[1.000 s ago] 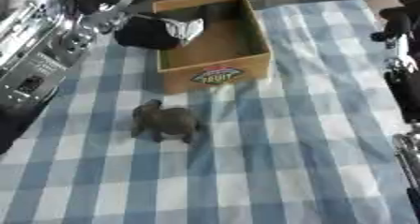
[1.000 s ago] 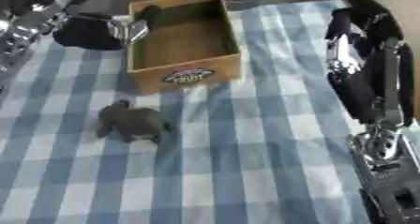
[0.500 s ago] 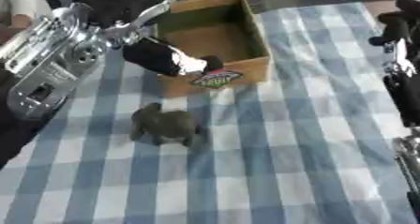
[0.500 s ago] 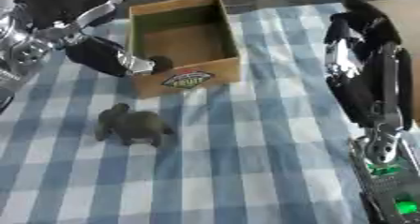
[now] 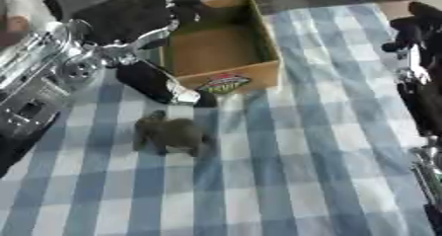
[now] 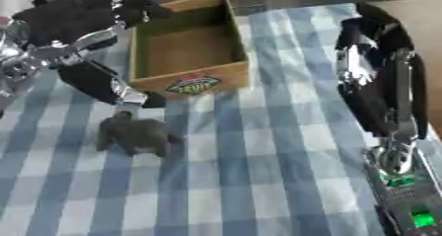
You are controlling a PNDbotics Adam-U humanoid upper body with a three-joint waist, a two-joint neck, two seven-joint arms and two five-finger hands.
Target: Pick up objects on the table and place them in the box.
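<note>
Grey animal figure (image 5: 172, 134) is lying on the checked table (image 5: 293, 171), just before the cardboard box (image 5: 226, 57). I am lowering my left hand (image 5: 164, 84) beside it, fingers extended, holding nothing; I should be centring over its body before closing.

Open checked cloth (image 5: 302, 171) right of and below grey animal figure (image 5: 172, 134): free passage. Left hand (image 5: 164, 84) just above figure, blocking approach from box (image 5: 223, 47) side. Box mouth partly covered by left hand. Right hand (image 6: 380, 77) along right edge, well apart.
</note>
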